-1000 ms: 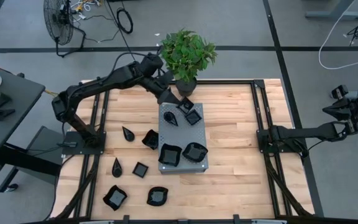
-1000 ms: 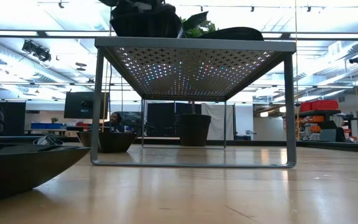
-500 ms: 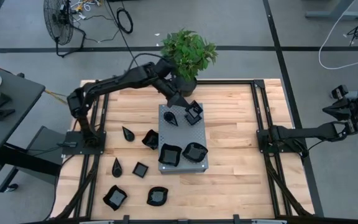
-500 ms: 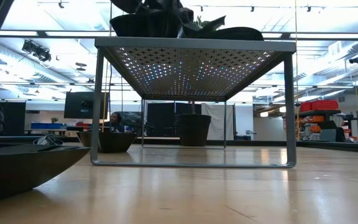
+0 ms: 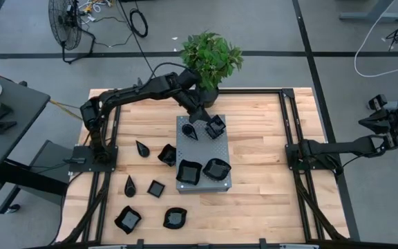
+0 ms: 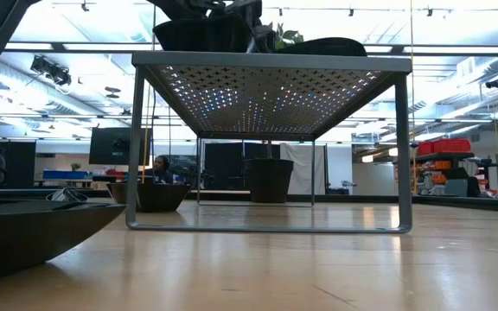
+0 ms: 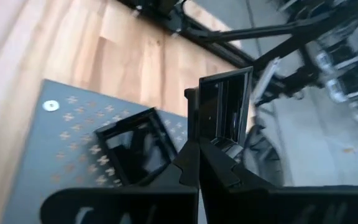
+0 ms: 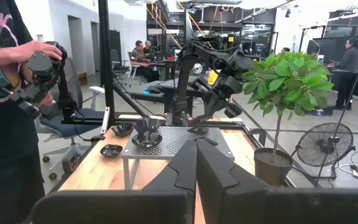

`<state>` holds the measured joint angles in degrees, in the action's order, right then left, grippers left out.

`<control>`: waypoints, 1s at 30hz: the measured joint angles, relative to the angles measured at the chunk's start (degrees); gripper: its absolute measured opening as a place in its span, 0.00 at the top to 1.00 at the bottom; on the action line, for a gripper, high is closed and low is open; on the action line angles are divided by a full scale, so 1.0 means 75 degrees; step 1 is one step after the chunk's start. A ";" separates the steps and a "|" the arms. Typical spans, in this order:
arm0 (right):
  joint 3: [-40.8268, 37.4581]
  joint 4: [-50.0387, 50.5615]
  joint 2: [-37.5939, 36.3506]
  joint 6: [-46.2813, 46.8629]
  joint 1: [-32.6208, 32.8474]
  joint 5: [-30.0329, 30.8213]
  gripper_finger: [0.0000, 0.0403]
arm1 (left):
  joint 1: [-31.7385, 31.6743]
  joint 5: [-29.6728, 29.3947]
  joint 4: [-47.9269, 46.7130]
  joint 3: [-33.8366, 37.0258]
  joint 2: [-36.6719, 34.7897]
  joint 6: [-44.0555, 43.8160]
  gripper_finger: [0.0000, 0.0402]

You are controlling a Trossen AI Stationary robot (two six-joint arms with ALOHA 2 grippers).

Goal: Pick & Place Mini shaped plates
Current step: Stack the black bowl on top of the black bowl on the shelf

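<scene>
Item: small black square plate point(image 7: 224, 107), one of many mini plates. The left gripper point(image 5: 209, 123) is pinching it by one edge, jaws closed on the rim, and is carrying it above the far end of the grey perforated stand point(image 5: 185, 149), tilted on edge, not flat.

On the stand: a teardrop plate point(image 5: 191, 130), a large square plate point(image 5: 188, 171) and a rounded plate point(image 5: 217, 168); another square plate point(image 7: 132, 144) is lying just below the held one.

On the wooden table point(image 5: 261, 159), left of the stand: several more plates are waiting, among them a teardrop point(image 5: 142, 148) and a small square point(image 5: 156, 188).

The right gripper point(image 8: 194, 163) is resting well off to the table's right side, jaws closed and holding nothing.

Risks: the edge-only pinch is looking thin, so the glossy plate could slip or swing. Released tilted, it may be landing on its neighbour or sliding off the stand's rim. The potted plant point(image 5: 209, 59) is standing close behind the arm and could be brushed.
</scene>
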<state>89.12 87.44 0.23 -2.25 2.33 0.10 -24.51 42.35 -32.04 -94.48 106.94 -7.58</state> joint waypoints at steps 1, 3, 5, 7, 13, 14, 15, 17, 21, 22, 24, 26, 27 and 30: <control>0.0003 0.0000 0.0000 0.0002 0.0002 0.0001 0.96 | 0.0000 -0.0103 -0.0063 0.0000 -0.0001 0.0086 1.00; 0.0000 0.0000 0.0000 0.0001 0.0000 0.0000 0.96 | 0.0003 -0.0274 -0.0135 0.0000 -0.0001 0.0157 1.00; 0.0003 -0.0003 0.0000 0.0002 0.0003 0.0003 0.96 | -0.0003 -0.0373 -0.0139 0.0000 -0.0001 0.0272 1.00; 0.0000 -0.0003 0.0000 0.0002 0.0000 0.0003 0.96 | -0.0003 -0.0497 -0.0167 0.0000 -0.0001 0.0307 1.00; 0.0003 -0.0001 0.0000 0.0001 0.0001 0.0001 0.96 | 0.0086 -0.0510 -0.0506 0.0000 -0.0043 -0.0019 1.00; 0.0003 0.0000 0.0000 0.0002 0.0001 0.0001 0.96 | 0.0090 -0.0506 -0.0608 0.0003 -0.0082 -0.0065 1.00; 0.0003 0.0000 0.0000 0.0002 0.0000 0.0000 0.96 | 0.0091 -0.0504 -0.0700 0.0003 -0.0140 -0.0080 1.00; 0.0002 0.0000 0.0000 0.0002 0.0001 0.0001 0.96 | 0.0090 -0.0629 -0.0932 0.0003 -0.0262 -0.0041 1.00; 0.0002 -0.0002 0.0002 0.0002 0.0000 0.0002 0.96 | 0.0087 -0.1077 -0.1311 0.0003 -0.0514 0.0160 1.00; 0.0000 0.0000 0.0000 0.0002 0.0003 0.0003 0.96 | 0.0103 -0.1187 -0.1358 0.0003 -0.0534 0.0164 1.00; 0.0003 -0.0001 0.0000 0.0002 0.0001 0.0003 0.96 | 0.0127 -0.1349 -0.1371 0.0007 -0.0518 0.0162 1.00; 0.0000 -0.0003 0.0000 0.0002 0.0002 0.0003 0.96 | 0.0134 -0.1416 -0.1329 0.0017 -0.0514 0.0162 1.00; 0.0003 0.0000 0.0000 0.0002 0.0000 0.0001 0.96 | 0.0149 -0.1459 -0.1202 0.0045 -0.0519 0.0158 1.00; 0.0002 -0.0001 0.0000 0.0002 0.0002 0.0002 0.96 | 0.0218 -0.1584 -0.0821 0.0377 -0.0520 0.0096 1.00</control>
<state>89.14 87.43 0.23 -2.24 2.34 0.11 -22.88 30.47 -38.19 -91.65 103.04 -6.86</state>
